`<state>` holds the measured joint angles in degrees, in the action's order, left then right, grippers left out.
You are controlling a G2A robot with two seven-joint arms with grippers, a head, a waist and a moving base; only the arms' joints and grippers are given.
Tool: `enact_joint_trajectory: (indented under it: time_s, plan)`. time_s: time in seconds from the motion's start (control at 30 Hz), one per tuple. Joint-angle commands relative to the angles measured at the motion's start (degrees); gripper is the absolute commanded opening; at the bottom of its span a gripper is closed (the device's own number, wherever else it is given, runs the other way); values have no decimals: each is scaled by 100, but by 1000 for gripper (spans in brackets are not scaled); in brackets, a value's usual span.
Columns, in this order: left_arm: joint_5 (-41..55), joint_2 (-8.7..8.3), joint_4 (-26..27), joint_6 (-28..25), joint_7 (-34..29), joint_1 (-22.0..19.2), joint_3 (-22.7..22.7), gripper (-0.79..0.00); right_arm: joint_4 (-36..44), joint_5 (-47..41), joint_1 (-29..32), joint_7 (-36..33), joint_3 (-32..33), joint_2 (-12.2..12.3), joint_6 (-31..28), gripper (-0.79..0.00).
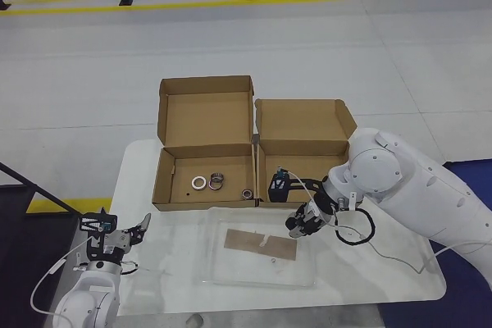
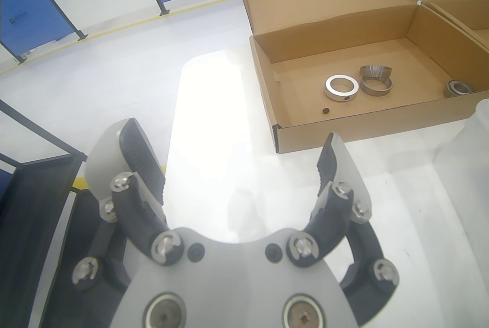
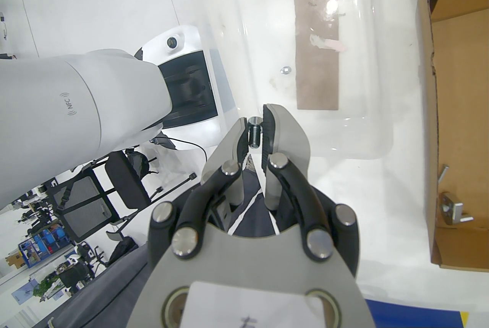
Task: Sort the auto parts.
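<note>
My right gripper (image 3: 255, 132) is shut on a small threaded bolt (image 3: 254, 134), held above the near right rim of the clear plastic tray (image 1: 221, 271). In the top view that gripper (image 1: 302, 221) hangs between the tray and the right cardboard box (image 1: 303, 193). A small nut (image 3: 285, 69) lies in the tray beside a brown card (image 1: 261, 243). The left cardboard box (image 2: 267, 77) holds a silver collar ring (image 2: 342, 88), two dark bearing rings (image 2: 376, 77), a roller bearing (image 2: 457, 88) and a small black screw (image 2: 326, 111). My left gripper (image 2: 244, 157) stands open over the table's left edge.
The right box holds a metal bracket (image 3: 452, 211) and a pin (image 3: 442, 174). Both boxes have their lids standing open at the back. A black frame (image 1: 16, 176) stands left of the white table (image 1: 377, 279). A cable (image 1: 394, 258) trails from the right arm.
</note>
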<state>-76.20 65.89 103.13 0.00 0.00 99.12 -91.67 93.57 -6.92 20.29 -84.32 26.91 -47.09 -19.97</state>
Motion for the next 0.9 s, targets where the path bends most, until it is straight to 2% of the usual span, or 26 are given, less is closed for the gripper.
enact_joint_trajectory:
  time_s: [0.0, 0.43, 0.57, 0.87]
  plan:
    - [0, 0, 0, 0, 0, 0, 0, 0, 0, 0, 0, 0, 0, 0, 0, -785]
    - [0, 0, 0, 0, 0, 0, 0, 0, 3, -55, 45, 107, 18, 1, -13, -785]
    - [0, 0, 0, 0, 0, 0, 0, 0, -94, -1084, 188, 410, 304, 103, -411, -785]
    - [0, 0, 0, 0, 0, 0, 0, 0, 69, -3158, 362, 728, 452, 450, -731, -785]
